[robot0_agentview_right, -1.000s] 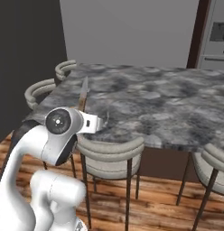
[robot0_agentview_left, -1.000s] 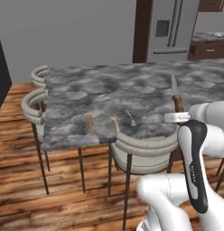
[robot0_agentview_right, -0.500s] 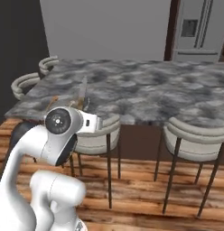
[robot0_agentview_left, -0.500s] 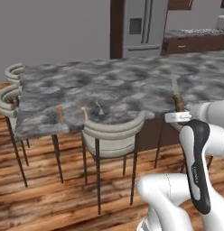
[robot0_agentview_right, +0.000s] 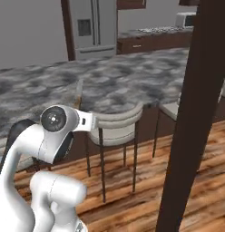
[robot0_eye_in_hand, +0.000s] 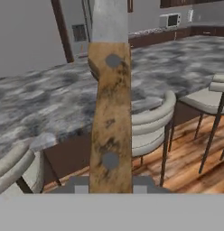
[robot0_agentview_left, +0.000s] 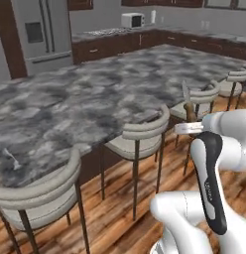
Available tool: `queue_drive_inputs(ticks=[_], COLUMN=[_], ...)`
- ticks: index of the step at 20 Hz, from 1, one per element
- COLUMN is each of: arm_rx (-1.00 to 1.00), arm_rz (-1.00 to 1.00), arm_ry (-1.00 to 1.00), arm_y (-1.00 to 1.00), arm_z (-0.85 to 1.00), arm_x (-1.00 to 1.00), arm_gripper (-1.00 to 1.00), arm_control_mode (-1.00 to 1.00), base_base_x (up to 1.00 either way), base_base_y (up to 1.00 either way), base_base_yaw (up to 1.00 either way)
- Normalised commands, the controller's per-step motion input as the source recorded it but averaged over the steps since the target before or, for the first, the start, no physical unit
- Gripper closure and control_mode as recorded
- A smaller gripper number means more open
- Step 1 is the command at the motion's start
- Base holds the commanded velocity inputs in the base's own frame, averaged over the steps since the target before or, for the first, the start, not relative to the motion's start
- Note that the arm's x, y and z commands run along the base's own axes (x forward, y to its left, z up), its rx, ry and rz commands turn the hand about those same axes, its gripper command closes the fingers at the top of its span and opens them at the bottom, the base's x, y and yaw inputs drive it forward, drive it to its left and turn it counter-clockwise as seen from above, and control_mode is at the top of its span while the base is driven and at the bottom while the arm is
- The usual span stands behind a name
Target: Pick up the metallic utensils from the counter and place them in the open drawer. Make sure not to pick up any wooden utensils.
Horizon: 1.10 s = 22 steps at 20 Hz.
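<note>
I find the fingers (robot0_eye_in_hand: 110,187) pinching the knife (robot0_eye_in_hand: 110,113) by its brown, riveted handle; the silvery blade rises straight up from the grip and runs off the top of the hand view. In the left base view the knife (robot0_agentview_left: 188,106) stands upright above the wrist, off the near edge of the marbled tabletop (robot0_agentview_left: 95,99) and level with the pale stools (robot0_agentview_left: 137,139) tucked along that edge. A slim silver-grey utensil (robot0_agentview_left: 13,159) lies on the tabletop near its front left edge, well apart from the knife. A refrigerator (robot0_agentview_left: 38,32) stands beyond the tabletop's far side.
</note>
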Motion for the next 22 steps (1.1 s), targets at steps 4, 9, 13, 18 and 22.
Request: queue_drive_inputs(ticks=[4,9,13,18,22], arm_rx=[0.00,0.00,0.00,0.00,0.00], arm_rz=[0.00,0.00,0.00,0.00,0.00], arm_ry=[0.00,0.00,0.00,0.00,0.00], arm_y=[0.00,0.00,0.00,0.00,0.00], arm_z=[0.00,0.00,0.00,0.00,0.00], arm_x=[0.00,0.00,0.00,0.00,0.00], arm_gripper=[1.00,1.00,1.00,1.00,1.00], arm_control_mode=[1.00,1.00,1.00,1.00,1.00], base_base_x=[0.00,0.23,0.68,1.00,1.00], base_base_y=[-0.59,-0.36,0.06,0.34,0.14], base_base_yaw=[-0.75,-0.63,-0.51,-0.43,-0.39])
